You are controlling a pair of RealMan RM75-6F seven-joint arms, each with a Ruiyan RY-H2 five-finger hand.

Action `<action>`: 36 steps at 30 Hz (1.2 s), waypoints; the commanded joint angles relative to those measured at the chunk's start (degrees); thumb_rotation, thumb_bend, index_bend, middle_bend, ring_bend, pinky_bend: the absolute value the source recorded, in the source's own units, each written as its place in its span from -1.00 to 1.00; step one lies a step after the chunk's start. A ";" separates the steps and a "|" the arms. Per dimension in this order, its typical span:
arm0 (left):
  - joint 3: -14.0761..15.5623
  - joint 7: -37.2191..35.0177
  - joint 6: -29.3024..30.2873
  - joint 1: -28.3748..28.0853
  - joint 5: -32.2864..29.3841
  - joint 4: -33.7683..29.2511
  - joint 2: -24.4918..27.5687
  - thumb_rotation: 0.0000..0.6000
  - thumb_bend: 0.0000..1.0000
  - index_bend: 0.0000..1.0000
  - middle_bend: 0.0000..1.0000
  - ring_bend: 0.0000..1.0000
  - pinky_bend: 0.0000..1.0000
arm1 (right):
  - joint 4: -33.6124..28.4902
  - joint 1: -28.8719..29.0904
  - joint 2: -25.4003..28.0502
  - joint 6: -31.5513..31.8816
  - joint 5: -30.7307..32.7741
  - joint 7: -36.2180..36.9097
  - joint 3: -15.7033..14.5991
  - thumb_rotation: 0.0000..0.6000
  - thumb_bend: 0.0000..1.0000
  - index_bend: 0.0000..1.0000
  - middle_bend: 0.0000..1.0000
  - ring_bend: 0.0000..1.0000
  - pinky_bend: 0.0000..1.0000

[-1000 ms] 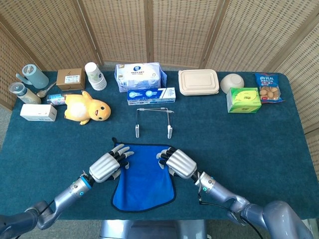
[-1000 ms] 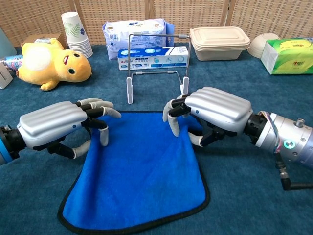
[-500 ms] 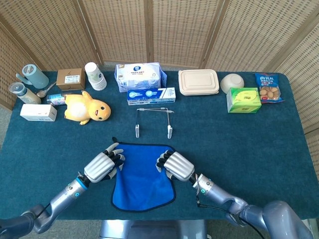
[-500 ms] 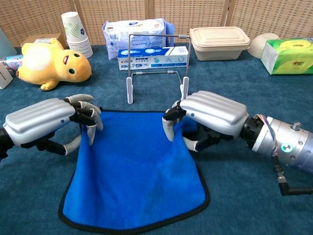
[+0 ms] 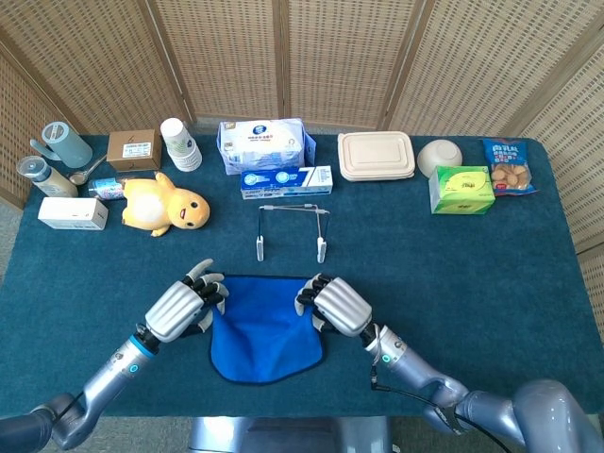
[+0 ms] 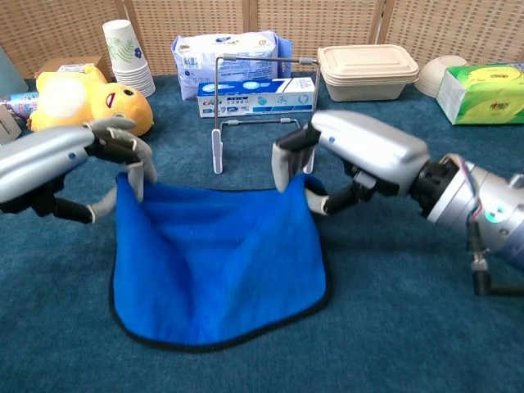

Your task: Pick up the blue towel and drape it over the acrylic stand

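The blue towel [image 5: 262, 327] [image 6: 217, 258] hangs between my two hands, its far edge lifted off the table and its near part sagging down. My left hand [image 5: 182, 304] [image 6: 65, 160] pinches the towel's left far corner. My right hand [image 5: 332, 304] [image 6: 352, 155] pinches the right far corner. The acrylic stand [image 5: 292, 229] [image 6: 262, 110], a grey frame with a top bar and two white feet, stands upright just beyond the towel, between the hands.
A yellow plush duck [image 5: 166, 207] sits to the stand's left. Behind the stand lie a toothpaste box [image 5: 286, 181] and a tissue pack [image 5: 265, 143]. Paper cups [image 5: 180, 143], a lidded food box [image 5: 377, 156], a bowl [image 5: 440, 156] and a green box [image 5: 461, 189] line the back.
Both hands have closed on the towel's far corners and risen, lifting that edge off the table; the towel now sags between them and its near edge has drawn in.
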 commanded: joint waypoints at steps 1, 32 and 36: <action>-1.69 -0.33 1.13 -0.33 -0.46 -4.38 2.92 1.00 0.36 0.58 -0.18 -0.50 -0.90 | -6.14 -0.26 3.71 0.32 2.31 -1.56 2.92 1.00 -0.09 1.00 0.13 -0.12 -0.19; -22.52 -4.31 -4.93 -9.46 -16.33 -21.01 15.67 1.00 0.33 0.59 -0.16 -0.50 -0.89 | -25.61 7.25 21.20 -10.16 21.14 -11.24 23.72 1.00 -0.08 1.00 0.14 -0.12 -0.19; -23.95 -4.40 -6.83 -11.13 -18.21 -19.25 14.77 1.00 0.32 0.59 -0.16 -0.50 -0.90 | -22.89 8.61 20.33 -11.59 23.07 -11.14 24.52 1.00 -0.08 1.00 0.14 -0.11 -0.19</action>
